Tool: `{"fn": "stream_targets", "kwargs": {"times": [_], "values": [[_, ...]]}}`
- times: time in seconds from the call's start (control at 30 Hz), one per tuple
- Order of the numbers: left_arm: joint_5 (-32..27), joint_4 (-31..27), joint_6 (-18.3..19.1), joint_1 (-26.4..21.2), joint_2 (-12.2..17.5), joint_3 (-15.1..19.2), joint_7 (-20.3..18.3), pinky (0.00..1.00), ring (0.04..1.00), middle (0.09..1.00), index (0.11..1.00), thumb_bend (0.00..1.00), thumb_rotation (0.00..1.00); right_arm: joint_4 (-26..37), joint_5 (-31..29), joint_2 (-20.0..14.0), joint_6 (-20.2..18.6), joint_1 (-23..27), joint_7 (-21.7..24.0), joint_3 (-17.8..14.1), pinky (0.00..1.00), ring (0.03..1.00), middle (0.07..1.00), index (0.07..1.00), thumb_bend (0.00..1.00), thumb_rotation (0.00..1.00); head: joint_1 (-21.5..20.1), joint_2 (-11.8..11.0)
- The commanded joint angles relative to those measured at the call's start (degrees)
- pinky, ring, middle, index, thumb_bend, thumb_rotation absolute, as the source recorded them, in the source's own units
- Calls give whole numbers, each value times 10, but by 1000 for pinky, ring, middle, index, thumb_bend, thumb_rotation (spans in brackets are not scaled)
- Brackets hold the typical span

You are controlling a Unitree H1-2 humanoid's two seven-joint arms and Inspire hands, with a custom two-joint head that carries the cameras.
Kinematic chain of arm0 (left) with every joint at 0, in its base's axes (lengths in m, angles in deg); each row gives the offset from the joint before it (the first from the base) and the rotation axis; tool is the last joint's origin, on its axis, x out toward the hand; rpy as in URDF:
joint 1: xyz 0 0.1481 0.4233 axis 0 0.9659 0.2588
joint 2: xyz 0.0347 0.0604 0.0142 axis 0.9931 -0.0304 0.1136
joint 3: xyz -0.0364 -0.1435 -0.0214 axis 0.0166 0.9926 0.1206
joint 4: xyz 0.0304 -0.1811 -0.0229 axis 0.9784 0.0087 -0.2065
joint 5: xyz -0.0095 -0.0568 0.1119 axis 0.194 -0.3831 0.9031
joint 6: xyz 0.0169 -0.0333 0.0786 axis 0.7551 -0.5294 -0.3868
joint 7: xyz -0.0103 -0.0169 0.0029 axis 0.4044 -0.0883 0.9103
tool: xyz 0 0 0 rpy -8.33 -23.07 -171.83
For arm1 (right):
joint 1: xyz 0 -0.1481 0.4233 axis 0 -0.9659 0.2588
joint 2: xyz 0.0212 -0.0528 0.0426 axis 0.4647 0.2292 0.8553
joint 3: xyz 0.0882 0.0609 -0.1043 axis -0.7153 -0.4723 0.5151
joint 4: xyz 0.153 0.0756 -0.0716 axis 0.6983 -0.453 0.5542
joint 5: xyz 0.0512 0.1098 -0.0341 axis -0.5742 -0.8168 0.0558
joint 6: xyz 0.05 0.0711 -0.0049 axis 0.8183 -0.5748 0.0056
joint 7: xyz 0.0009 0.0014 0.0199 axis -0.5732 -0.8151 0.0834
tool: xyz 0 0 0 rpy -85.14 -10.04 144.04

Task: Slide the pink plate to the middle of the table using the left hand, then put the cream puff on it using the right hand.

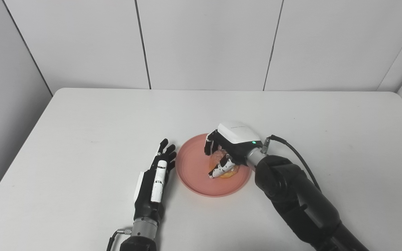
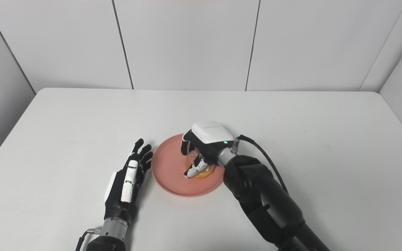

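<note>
The cream puff (image 1: 226,169) sits on the pink plate (image 1: 194,174), under the right hand (image 1: 227,148), whose fingers (image 1: 218,170) curl around it, grasping it from above. The plate lies near the middle of the white tabletop (image 1: 82,139). The left hand (image 1: 155,177) rests flat just beside the plate's left rim, fingers spread and holding nothing. There is one plate, one cream puff and two hands.
</note>
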Motion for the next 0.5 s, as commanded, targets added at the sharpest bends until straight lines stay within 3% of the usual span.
{"fn": "stream_targets", "kwargs": {"times": [0.0, 0.07, 0.13, 0.3, 0.37, 0.47], "values": [[4, 3, 1, 3, -5, -3, 1, 920, 918, 931, 937, 435, 1000, 41, 14, -2, -5, 15, 21, 1, 414, 575, 703, 606, 627, 117, 1, 0], [6, 2, 3, 2, -5, -3, 2, 919, 918, 930, 935, 437, 1000, 64, 22, -4, -12, 15, 47, 1, 385, 546, 697, 720, 726, 145, 0, 0], [7, 1, 5, 2, -5, -3, 2, 917, 918, 929, 932, 440, 1000, 88, 32, -7, -16, 15, 72, 0, 409, 576, 719, 756, 759, 177, -1, 0], [7, -1, 11, 1, -5, -3, 2, 915, 919, 929, 931, 441, 1000, 139, 45, -9, -19, 13, 118, -10, 443, 607, 731, 783, 798, 202, 0, 0], [7, -1, 12, 1, -5, -3, 3, 914, 918, 928, 929, 439, 1000, 158, 52, -12, -19, 14, 139, -12, 497, 695, 791, 809, 814, 238, 0, 0], [7, -1, 12, 1, -4, -3, 2, 917, 919, 928, 928, 440, 1000, 177, 63, -12, -22, 15, 168, -16, 528, 749, 828, 841, 832, 270, -1, 0]]}}
